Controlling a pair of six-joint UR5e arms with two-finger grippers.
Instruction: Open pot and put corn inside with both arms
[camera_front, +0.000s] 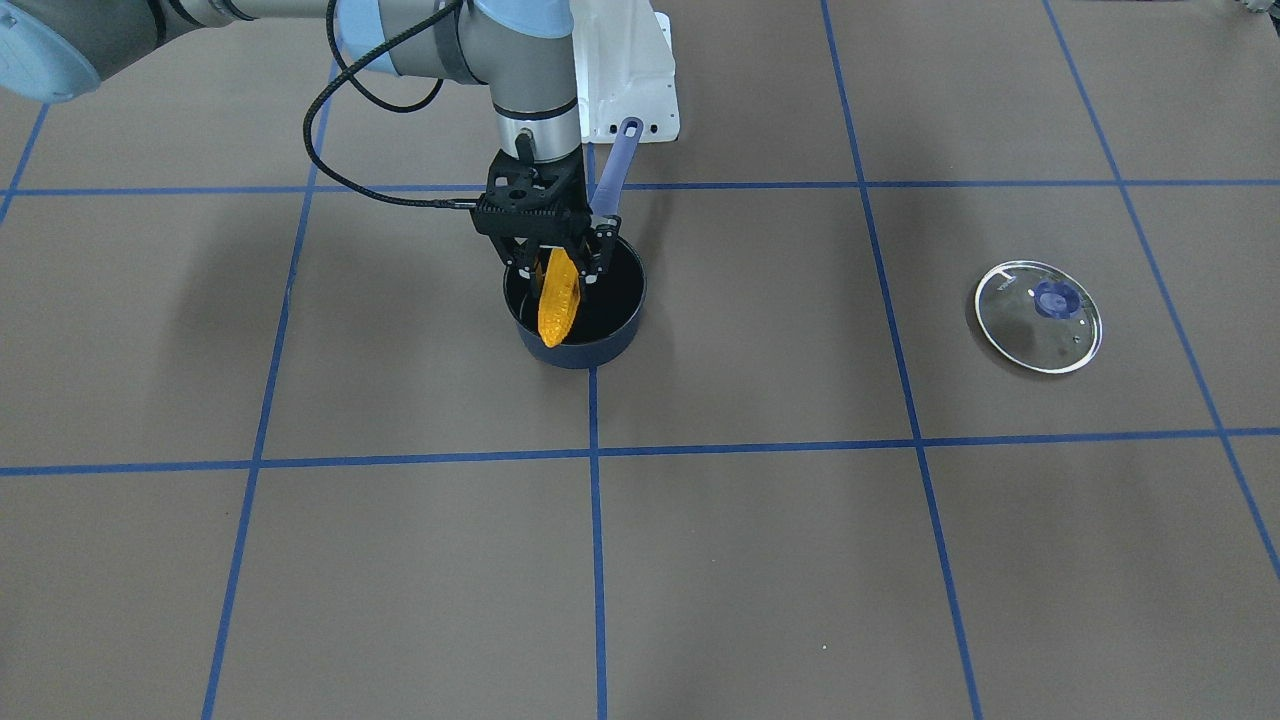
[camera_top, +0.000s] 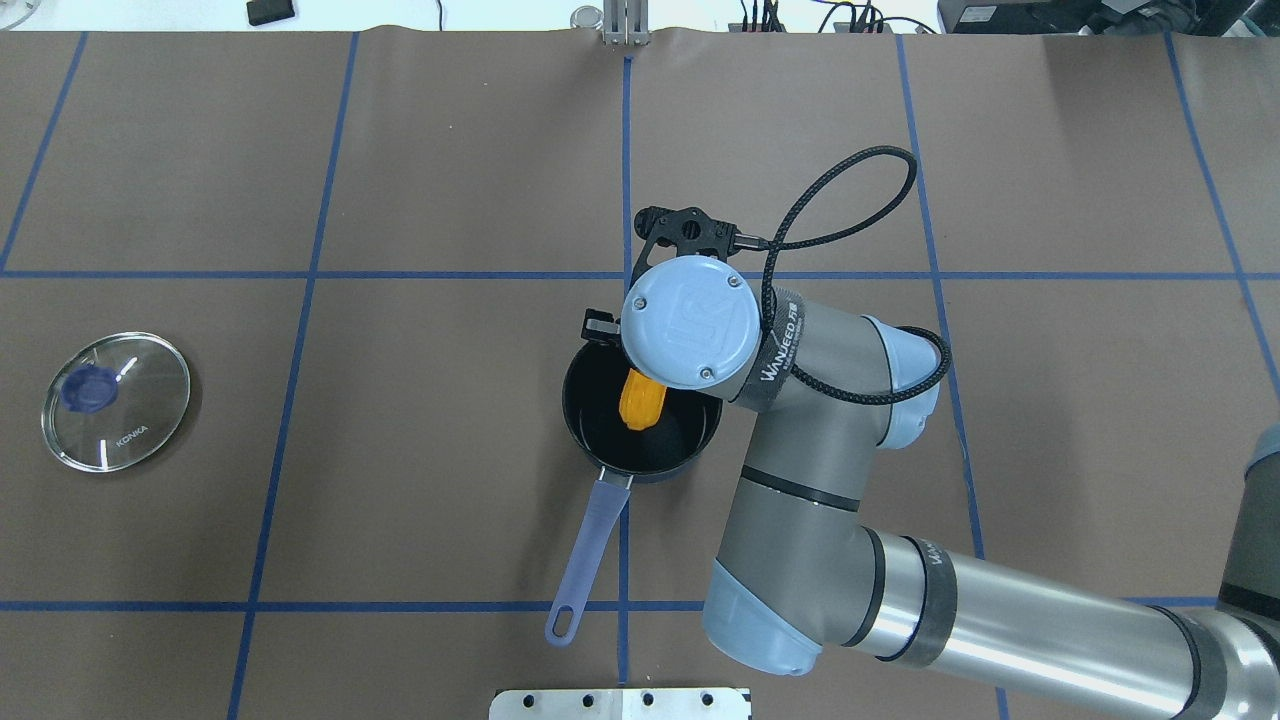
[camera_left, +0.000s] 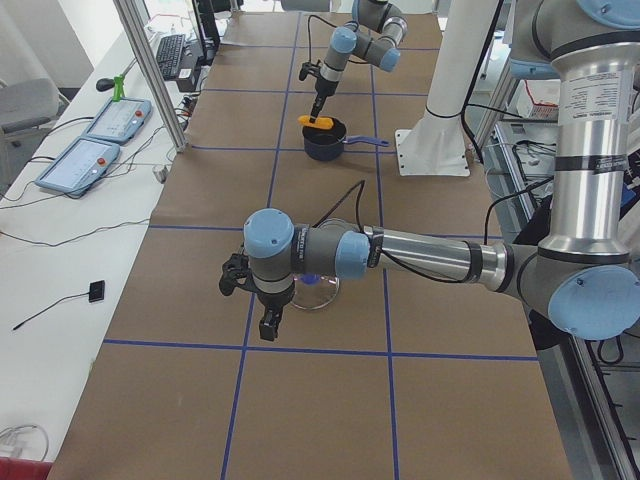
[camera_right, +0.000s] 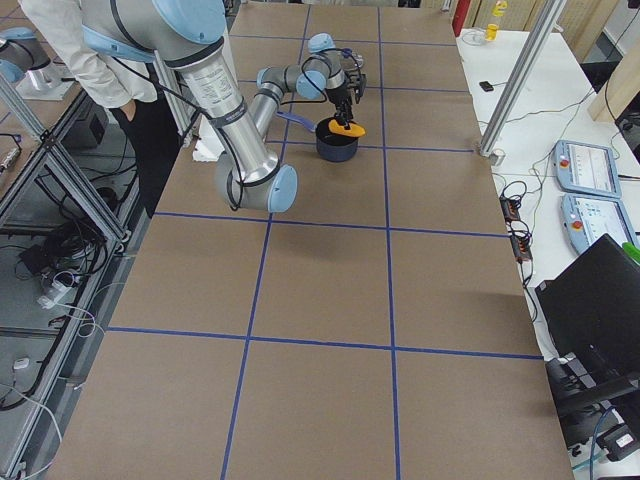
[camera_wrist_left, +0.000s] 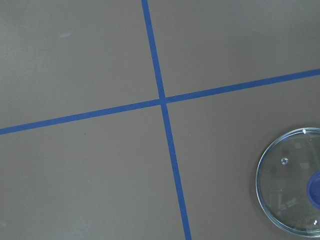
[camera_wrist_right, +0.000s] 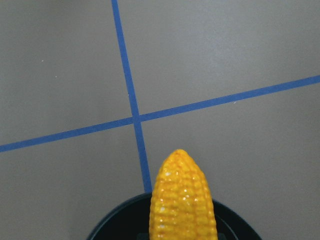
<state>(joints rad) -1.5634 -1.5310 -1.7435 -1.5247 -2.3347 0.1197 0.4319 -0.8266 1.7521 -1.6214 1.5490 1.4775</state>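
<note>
The pot (camera_front: 612, 318) stands open near the table's middle, its purple-blue handle (camera_front: 618, 165) pointing toward the robot's base. My right gripper (camera_front: 553, 262) is opening around the corn (camera_front: 558, 297), which is tilted, tip down, just above the pot's black inside. The corn (camera_top: 641, 400) shows over the pot (camera_top: 600, 445) in the overhead view and fills the lower right wrist view (camera_wrist_right: 182, 200). My left gripper (camera_left: 270, 322) shows only in the exterior left view, hanging above the table beside the lid; I cannot tell whether it is open or shut.
The round glass lid (camera_front: 1038, 316) with its blue knob lies flat on the table, far to the robot's left of the pot; it also shows in the overhead view (camera_top: 116, 402) and the left wrist view (camera_wrist_left: 292, 187). A white base plate (camera_front: 630, 70) sits behind the pot handle.
</note>
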